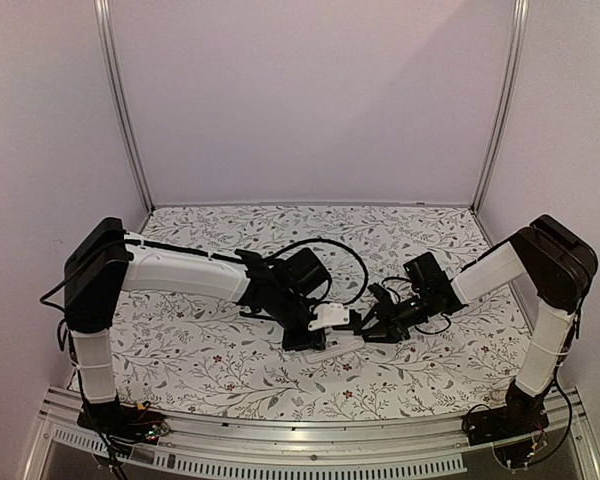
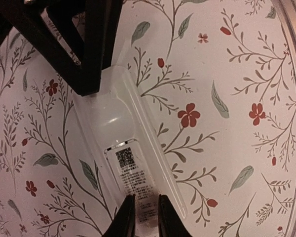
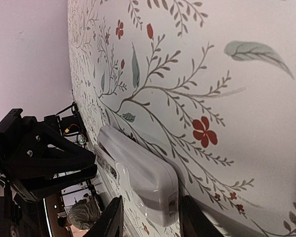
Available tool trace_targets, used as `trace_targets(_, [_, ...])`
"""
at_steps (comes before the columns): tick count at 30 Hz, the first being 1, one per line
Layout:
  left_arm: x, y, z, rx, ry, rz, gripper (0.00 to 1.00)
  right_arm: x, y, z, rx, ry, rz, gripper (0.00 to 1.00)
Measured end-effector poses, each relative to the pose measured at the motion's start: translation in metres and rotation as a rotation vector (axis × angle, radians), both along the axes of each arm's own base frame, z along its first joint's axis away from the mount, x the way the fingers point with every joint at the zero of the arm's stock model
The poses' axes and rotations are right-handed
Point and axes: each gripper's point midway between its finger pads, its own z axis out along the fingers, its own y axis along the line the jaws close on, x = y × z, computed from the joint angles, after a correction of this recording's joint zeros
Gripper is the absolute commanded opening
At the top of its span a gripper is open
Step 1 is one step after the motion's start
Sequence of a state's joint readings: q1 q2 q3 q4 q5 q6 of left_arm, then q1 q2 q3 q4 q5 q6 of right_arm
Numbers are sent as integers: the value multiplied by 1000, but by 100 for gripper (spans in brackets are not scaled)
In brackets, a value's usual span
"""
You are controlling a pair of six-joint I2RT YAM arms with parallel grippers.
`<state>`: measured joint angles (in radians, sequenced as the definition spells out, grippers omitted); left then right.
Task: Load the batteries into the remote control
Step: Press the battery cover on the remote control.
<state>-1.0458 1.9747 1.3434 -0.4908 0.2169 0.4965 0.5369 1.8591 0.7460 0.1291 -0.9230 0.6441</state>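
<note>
The white remote control (image 2: 118,123) lies back-up on the flowered cloth, with a printed label and code square showing. It also shows in the top view (image 1: 335,346) and in the right wrist view (image 3: 138,168). My left gripper (image 2: 144,217) hangs over the label end with its jaws only narrowly apart. The printed label shows between them, and they hold nothing. My right gripper (image 3: 150,217) straddles the other end, with a gap on one side. Both grippers meet at the table's middle, the left (image 1: 315,335) and the right (image 1: 363,328). No batteries are in view.
A black cable (image 1: 350,260) loops behind the grippers. A metal rail (image 1: 300,440) runs along the near edge, and pale walls close in the sides and back. The cloth's edge and a clear rim (image 2: 291,49) show at the right of the left wrist view.
</note>
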Motion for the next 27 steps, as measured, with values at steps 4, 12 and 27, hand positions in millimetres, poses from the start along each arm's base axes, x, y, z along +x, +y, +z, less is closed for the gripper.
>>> trace_targets(4, [0,-4,7,-10,-9,0,23,0,0,0,0,0,0,39])
trace_targets(12, [-5,11,39,-42,-69,-44,35,0,0,0,0,-1,0,39])
trace_targets(27, [-3,34,19,31,-195,-165,39,0,0,0,2,1,0,39])
